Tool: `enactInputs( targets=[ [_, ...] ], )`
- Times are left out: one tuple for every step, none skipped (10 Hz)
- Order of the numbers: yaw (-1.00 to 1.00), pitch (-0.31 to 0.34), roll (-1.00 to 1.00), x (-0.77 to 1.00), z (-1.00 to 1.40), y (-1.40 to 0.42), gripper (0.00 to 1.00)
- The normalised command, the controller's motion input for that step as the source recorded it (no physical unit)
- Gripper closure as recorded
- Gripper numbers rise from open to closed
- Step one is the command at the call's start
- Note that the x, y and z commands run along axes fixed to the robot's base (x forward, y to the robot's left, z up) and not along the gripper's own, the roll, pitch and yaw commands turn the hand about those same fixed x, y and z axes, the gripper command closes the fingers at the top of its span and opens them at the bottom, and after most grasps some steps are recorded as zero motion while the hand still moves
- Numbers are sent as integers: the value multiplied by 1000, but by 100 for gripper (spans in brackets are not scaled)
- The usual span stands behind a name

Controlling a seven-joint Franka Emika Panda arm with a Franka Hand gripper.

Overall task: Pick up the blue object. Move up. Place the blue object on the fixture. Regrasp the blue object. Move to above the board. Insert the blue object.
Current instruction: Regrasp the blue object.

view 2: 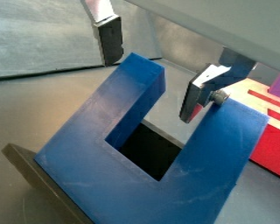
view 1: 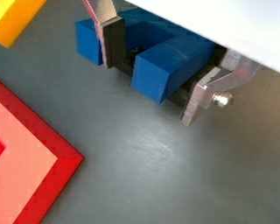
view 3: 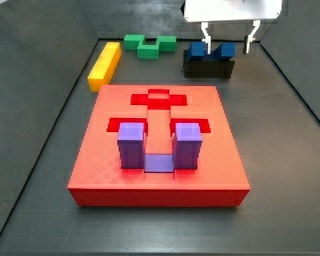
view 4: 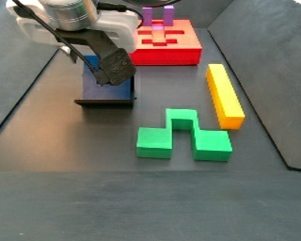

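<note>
**Ann:** Well, any writing to read out? Nothing legible on my side. No label shows on the blue object [view 2: 119, 131], the red board [view 3: 160, 140] or the gripper [view 1: 154, 63].

**Bo:** Same here, all plain colour. So, where things are: the blue object sits in the black fixture [view 3: 210, 66] at the far end of the tabletop [view 3: 276, 190], legs pointing up. The gripper is right above it, and its fingers [view 2: 108, 39] are spread, one on each side of a single leg.

**Ann:** Are they touching it?

**Bo:** In a wrist view one dark pad lies close against the leg and the other finger [view 1: 205, 92] stands just off it. I'd call them released, not clamping anything.

**Ann:** What's hard to see?

**Bo:** Plenty. In a side view the gripper body [view 4: 109, 56] covers part of the blue object, though a broad blue area still shows at the fixture [view 4: 105, 98]. In the wrist views a pale housing cuts off the upper part of the fingers.

**Ann:** And the rest?

**Bo:** A purple U-shaped block [view 3: 153, 145] stands in the board's cross-shaped recess. A yellow bar [view 3: 105, 62] lies beside the board, a green block [view 3: 151, 45] beyond it. In a wrist view only a corner of the board [view 1: 31, 162] shows.
</note>
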Motion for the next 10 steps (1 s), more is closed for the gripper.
enactInputs(
  targets=[
    [-97, 0, -394, 326, 420, 346, 0],
    [-94, 137, -269, 260, 571, 351, 0],
    [-66, 260, 0, 194, 520, 103, 0],
    [-6, 357, 540, 63, 334, 0, 0],
    [0, 434, 1000, 0, 243, -94, 0],
    [51, 449, 1000, -6, 200, -129, 0],
    [97, 409, 1000, -23, 126, -174, 0],
    [137, 300, 1000, -69, 0, -274, 0],
    [160, 257, 1000, -46, 0, -346, 0],
    [163, 229, 1000, -3, 0, -371, 0]
  ],
)
